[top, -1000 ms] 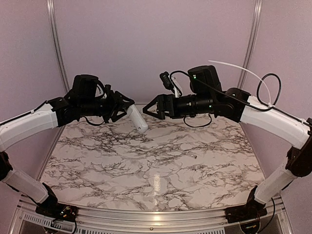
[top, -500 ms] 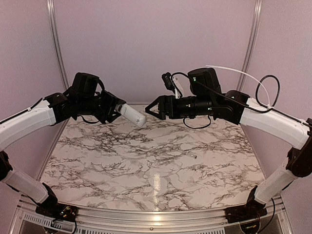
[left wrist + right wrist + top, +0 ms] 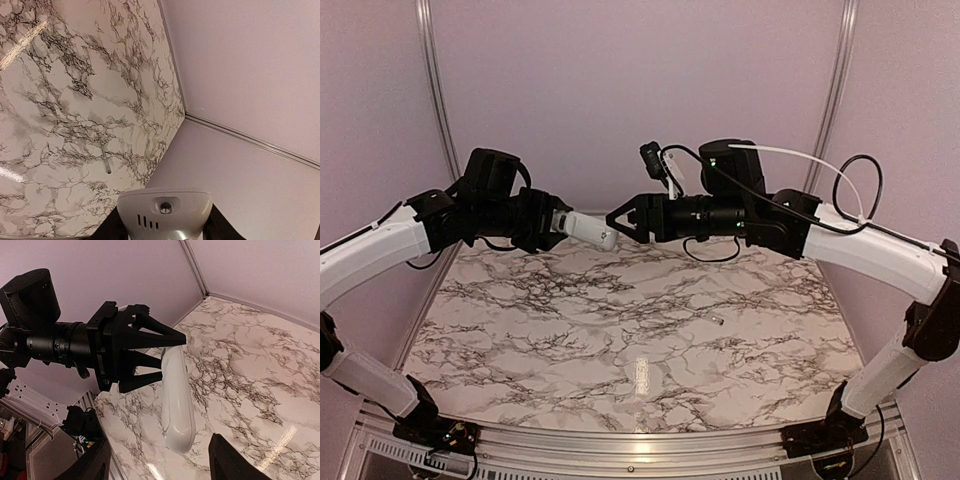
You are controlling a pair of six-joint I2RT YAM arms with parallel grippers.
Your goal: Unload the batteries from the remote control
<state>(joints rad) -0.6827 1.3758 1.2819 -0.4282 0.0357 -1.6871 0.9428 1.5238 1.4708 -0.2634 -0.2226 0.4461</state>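
Observation:
The remote control (image 3: 586, 230) is a white oblong handset held with its right end tilted down in the air above the back of the marble table (image 3: 620, 340). My left gripper (image 3: 555, 222) is shut on its left end. The left wrist view shows its rounded end (image 3: 165, 212) between the two dark fingers. My right gripper (image 3: 616, 218) faces it from the right, open. In the right wrist view the remote (image 3: 177, 400) hangs with its free tip between my right fingers (image 3: 92, 460), touching neither. The remote's smooth curved side shows. The batteries are out of view.
A thin pale stick (image 3: 717, 321) lies on the marble right of centre, also seen as a stick (image 3: 105, 159) in the left wrist view. Purple walls with metal rails (image 3: 435, 90) close the back and sides. A black cable (image 3: 850, 190) loops over the right arm.
The left arm has swung the remote up from a steep downward tilt to a slighter one, pointing right. The right gripper has moved left to the remote's tip and its jaws have narrowed.

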